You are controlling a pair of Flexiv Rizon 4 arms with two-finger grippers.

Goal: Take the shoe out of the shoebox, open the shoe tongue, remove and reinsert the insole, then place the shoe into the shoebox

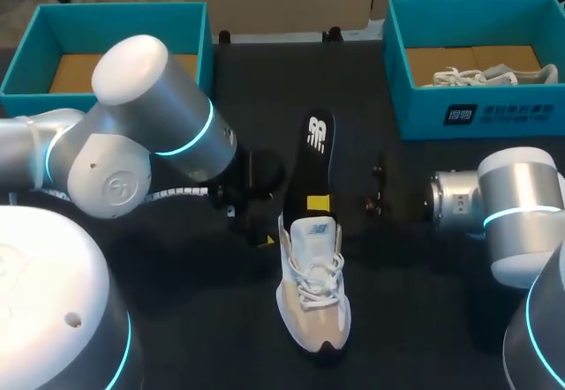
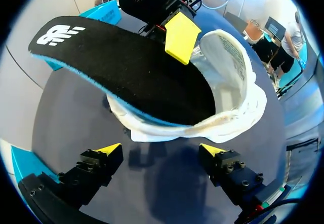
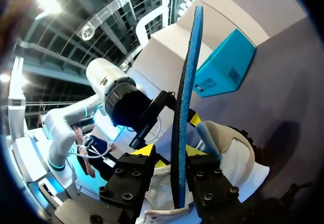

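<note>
A white and beige shoe (image 1: 313, 306) lies mid-table with its toe toward the near edge. A black insole (image 1: 315, 161) with a blue underside has one end in the shoe's opening, and its logo end slants up and away beyond the heel. My right gripper (image 1: 320, 203) straddles the insole (image 3: 185, 92) just above the shoe's collar (image 3: 228, 143). Its fingers stand open, with a gap showing on one side. My left gripper (image 2: 161, 150) is open and empty, low over the table just short of the shoe's heel (image 2: 223, 122). Ahead of it, one yellow fingertip (image 2: 180, 36) of the right gripper lies on the insole (image 2: 121, 67).
A teal shoebox (image 1: 31, 50) with a cardboard floor stands at the back left. Another teal shoebox (image 1: 477, 112) at the back right holds a second pale shoe (image 1: 485, 77). The dark tabletop (image 1: 424, 319) is bare to the right of the shoe.
</note>
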